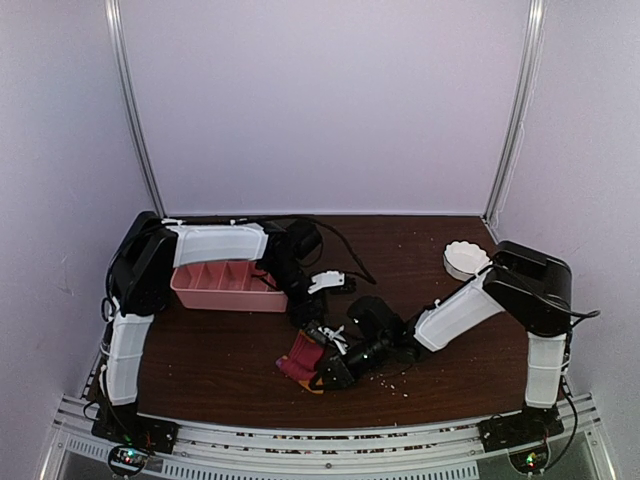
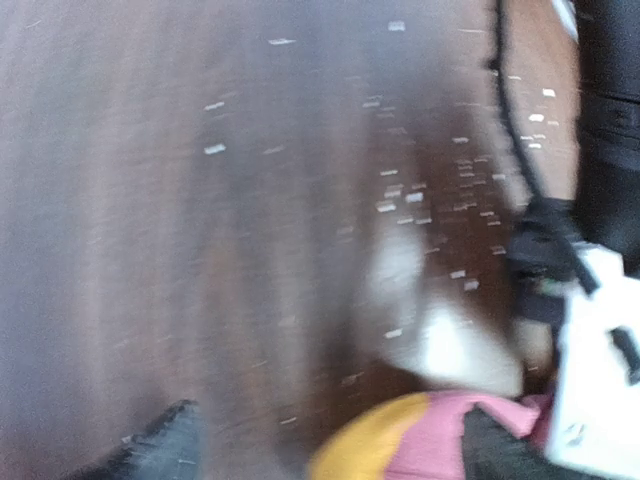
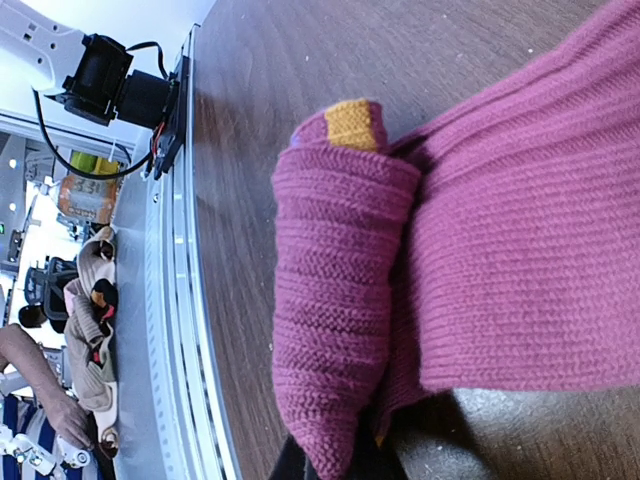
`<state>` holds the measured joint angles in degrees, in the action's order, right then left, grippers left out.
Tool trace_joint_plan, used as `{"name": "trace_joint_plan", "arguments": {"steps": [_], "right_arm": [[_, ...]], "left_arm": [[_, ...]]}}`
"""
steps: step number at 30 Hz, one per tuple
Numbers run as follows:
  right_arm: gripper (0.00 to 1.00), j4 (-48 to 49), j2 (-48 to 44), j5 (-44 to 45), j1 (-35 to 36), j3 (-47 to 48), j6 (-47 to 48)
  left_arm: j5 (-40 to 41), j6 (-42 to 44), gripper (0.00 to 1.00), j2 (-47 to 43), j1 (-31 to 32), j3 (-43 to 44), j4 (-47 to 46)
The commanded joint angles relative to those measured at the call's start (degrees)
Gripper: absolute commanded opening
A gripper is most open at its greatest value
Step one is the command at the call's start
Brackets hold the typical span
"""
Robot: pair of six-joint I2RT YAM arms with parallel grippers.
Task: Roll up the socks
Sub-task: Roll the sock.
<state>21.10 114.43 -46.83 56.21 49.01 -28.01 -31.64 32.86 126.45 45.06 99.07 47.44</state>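
The socks (image 1: 300,358) lie in a dark red bundle with an orange bit, near the table's front middle. In the right wrist view the dark red knit (image 3: 340,300) is folded over itself, with an orange patch on top. My right gripper (image 1: 326,372) is shut on the bundle's right side, and the fold runs down between its dark fingertips (image 3: 300,470). My left gripper (image 1: 312,312) hangs just behind the bundle. Its view is blurred. It shows an orange and pink sock end (image 2: 420,445) at the bottom edge, one dark finger (image 2: 160,440) far to the left and the other over the sock, so the jaws look open.
A pink compartment tray (image 1: 190,288) stands at the back left under the left arm. A white scalloped bowl (image 1: 463,260) sits at the back right. Pale crumbs (image 1: 395,375) dot the dark table near the right gripper. The metal rail (image 1: 330,440) edges the front.
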Motion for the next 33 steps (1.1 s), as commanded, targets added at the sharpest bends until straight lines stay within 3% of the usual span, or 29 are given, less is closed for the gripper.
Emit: {"name": "trace_joint_plan", "arguments": {"steps": [1,10,16,22,25,26,29,31,33], "right_arm": [[0.00,-17.18,6.49,8.59,-1.43,-4.45,-4.78],[0.00,-16.66,5.98,10.41,-2.64,-4.55,-6.54],[0.00,-15.85,5.54,11.74,-2.85,-5.18,-7.69],[0.00,-14.18,5.34,12.42,-2.90,-6.48,-8.72],[0.00,-12.90,5.01,12.60,-3.01,-7.32,-9.37],[0.00,-12.69,5.09,12.51,-3.03,-7.24,-9.47],[0.00,-13.02,5.23,12.29,-3.07,-6.76,-9.38],[0.00,-13.27,5.19,12.14,-3.18,-6.30,-9.41],[0.00,-13.60,5.06,12.05,-3.23,-5.78,-9.58]], "left_arm": [[-1.20,-0.64,0.98,-4.48,-0.15,-1.62,1.75],[10.93,-0.97,0.98,-23.27,-3.58,-17.99,-5.64],[8.47,-4.96,0.98,-28.63,-4.19,-18.45,-3.02],[5.02,-3.50,0.98,-30.74,-5.24,-15.03,1.84],[7.04,-7.50,0.98,-37.93,-6.22,-20.46,-6.78],[8.97,-9.67,0.98,-36.45,-6.93,-20.63,-6.35],[-8.63,2.20,0.98,-26.37,-8.26,-14.76,8.95],[-10.47,4.35,0.98,-20.85,-5.49,-13.36,13.10],[-8.42,4.66,0.98,-18.80,-2.30,-16.16,10.17]]}}
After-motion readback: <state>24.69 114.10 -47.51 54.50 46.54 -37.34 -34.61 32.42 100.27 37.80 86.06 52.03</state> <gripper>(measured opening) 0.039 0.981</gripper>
